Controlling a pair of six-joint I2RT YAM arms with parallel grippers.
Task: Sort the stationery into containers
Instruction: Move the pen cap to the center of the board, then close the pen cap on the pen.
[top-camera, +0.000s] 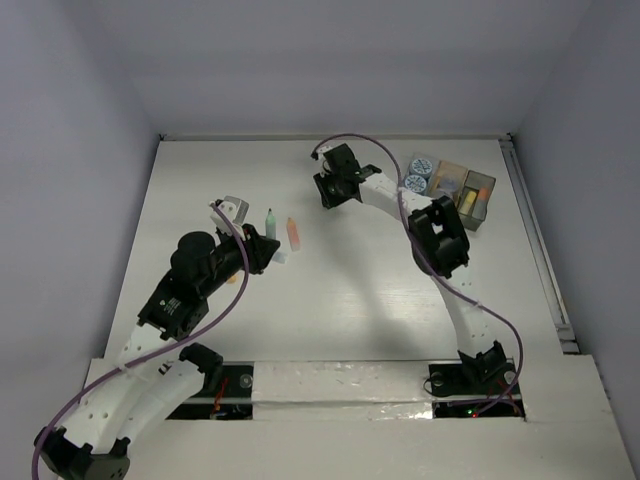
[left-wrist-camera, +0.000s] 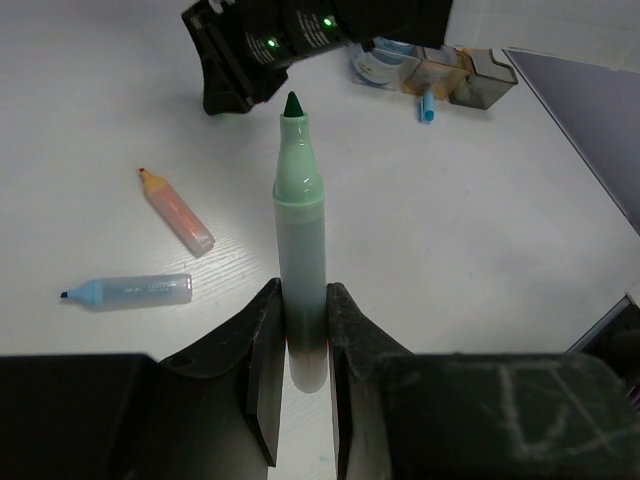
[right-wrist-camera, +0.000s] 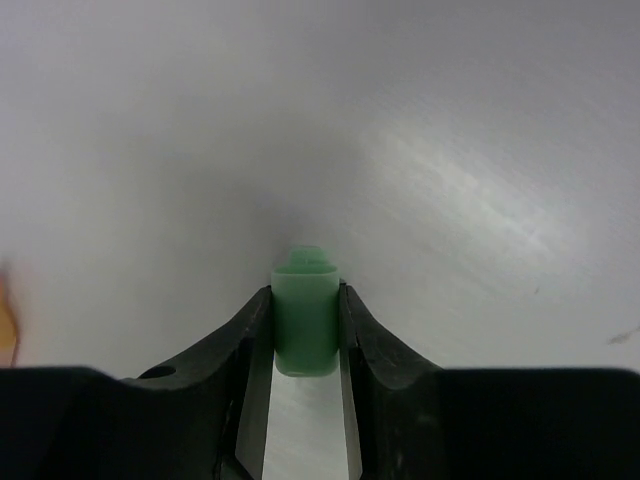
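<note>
Left wrist: left gripper (left-wrist-camera: 303, 296) clamps uncapped green marker (left-wrist-camera: 300, 225), left of centre over the table (top-camera: 350, 310); right gripper (right-wrist-camera: 304, 294) pinches green cap (right-wrist-camera: 305, 322). Probably light, stiff, slick; best held mid-barrel, clear of tip.

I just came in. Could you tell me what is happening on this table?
Two arms are handling stationery. The left hand is shut on a green marker with its tip bare. The right hand grips a small green cap, probably that marker's. An orange marker and a blue marker lie on the table. The amber box and grey box stand far right.
</note>
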